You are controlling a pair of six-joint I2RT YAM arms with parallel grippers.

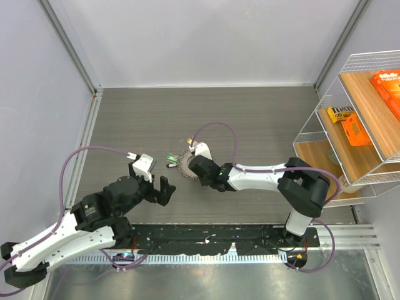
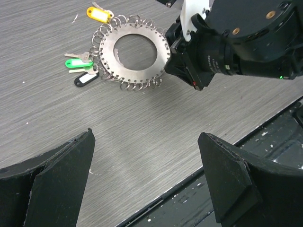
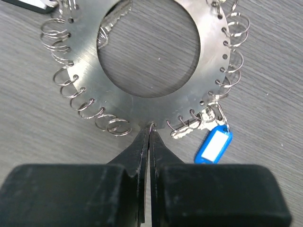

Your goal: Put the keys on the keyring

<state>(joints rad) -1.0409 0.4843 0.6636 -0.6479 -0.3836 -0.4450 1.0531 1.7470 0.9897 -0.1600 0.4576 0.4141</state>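
Walls (image 1: 206, 37): we see plain pale grey panels on three sides, with metal strips in the corners.
Tabletop (image 1: 262, 119): a grey surface with a fine wood-like grain running across it and a matte finish.
Shelf (image 1: 350, 125): a white wire rack with wooden boards at the right edge. It holds orange boxes and a yellow pack.
Arms: these have white and black shells and are trailed by purple cables. Their bases sit on a black strip at the near edge.
Left claw (image 1: 156, 178): we find it spread wide and holding nothing. Its blunt black fingers (image 2: 66, 165) are over bare tabletop, near the keyring but apart from it.
Right claw (image 3: 147, 135): its two black tapered fingers are closed to a hairline slit. The tips are at the keyring's near rim, where a small wire loop sits between them.
Keyring (image 2: 106, 49): it lies flat near the middle of the tabletop. It is a flat, dull silver disc with a large round hole, and its edge is punched with small holes, most of them carrying a thin wire split ring.
Keys (image 2: 78, 62): these are small silver blades with plastic tag heads. The green and black ones sit together at one side of the rim, the yellow one (image 2: 99, 14) is further round, and the blue one (image 3: 213, 146) is beside the right claw's tips.
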